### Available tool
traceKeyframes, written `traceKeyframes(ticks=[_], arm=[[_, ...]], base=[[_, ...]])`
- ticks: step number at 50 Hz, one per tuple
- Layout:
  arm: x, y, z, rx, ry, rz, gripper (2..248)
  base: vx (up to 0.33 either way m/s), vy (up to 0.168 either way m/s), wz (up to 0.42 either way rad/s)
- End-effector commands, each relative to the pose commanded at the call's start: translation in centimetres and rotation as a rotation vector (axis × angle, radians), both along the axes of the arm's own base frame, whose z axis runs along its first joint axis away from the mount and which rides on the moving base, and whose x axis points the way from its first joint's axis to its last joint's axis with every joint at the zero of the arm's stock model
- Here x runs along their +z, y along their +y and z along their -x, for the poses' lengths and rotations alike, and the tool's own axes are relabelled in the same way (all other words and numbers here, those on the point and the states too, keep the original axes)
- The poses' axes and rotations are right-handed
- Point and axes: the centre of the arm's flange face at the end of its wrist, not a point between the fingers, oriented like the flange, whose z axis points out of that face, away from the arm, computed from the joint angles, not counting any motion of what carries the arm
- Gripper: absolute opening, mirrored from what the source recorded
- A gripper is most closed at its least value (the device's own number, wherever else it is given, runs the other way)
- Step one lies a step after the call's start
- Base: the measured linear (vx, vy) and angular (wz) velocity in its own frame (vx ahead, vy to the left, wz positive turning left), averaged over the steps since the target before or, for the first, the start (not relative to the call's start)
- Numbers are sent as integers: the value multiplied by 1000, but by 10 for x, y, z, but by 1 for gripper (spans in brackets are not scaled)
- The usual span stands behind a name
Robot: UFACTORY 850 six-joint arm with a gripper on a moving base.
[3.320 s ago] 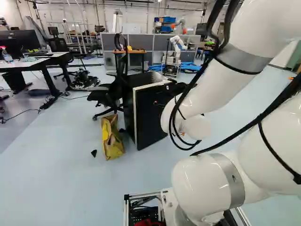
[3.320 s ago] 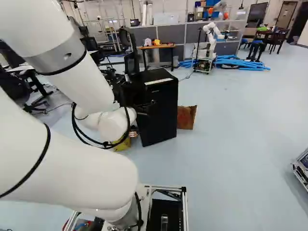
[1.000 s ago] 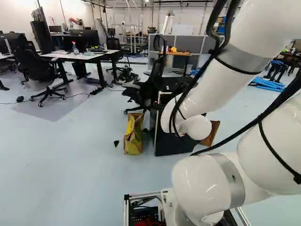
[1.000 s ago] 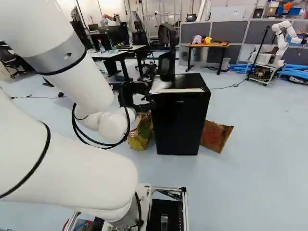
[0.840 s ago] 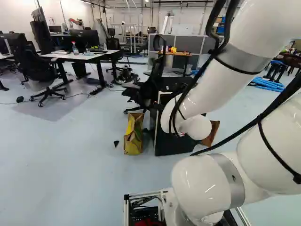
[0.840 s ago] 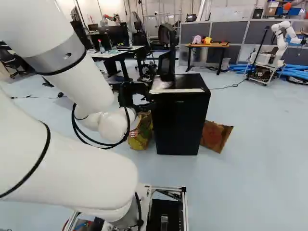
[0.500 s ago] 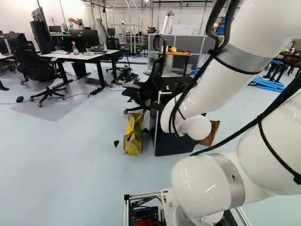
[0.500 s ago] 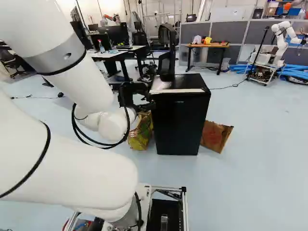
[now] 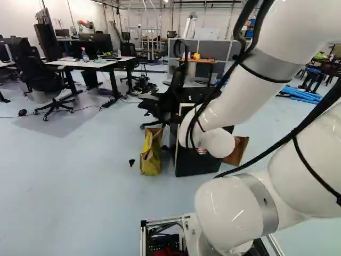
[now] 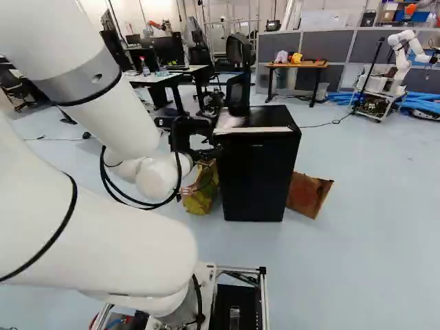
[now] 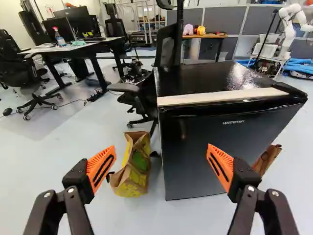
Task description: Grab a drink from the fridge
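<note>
Released and spread wide, the black two-fingered gripper (image 10: 214, 141) has its orange-padded fingers (image 11: 222, 165) standing well apart with nothing gripped between them. Ahead of it stands the black box-shaped fridge (image 11: 193, 166) with a pale strip along its top front edge and its door closed, a yellow-and-brown paper bag (image 11: 134, 169) beside it. Compared with the earliest pictures, the base has moved, shifting the whole scene in both base views, while since the latest earlier pair the white arm (image 9: 234, 101) has shifted slightly leftward in both base views, carrying the gripper along.
</note>
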Motion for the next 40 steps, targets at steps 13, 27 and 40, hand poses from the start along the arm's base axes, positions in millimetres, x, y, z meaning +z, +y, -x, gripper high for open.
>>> traceKeyframes(ticks=[13,27,40], arm=[[1,8,0,-21,-14,-24,247],[3,18,-6,-41,-27,-48,247],[4,29,-17,-71,-22,-72,247]], base=[[0,0,0],[0,0,0],[0,0,0]])
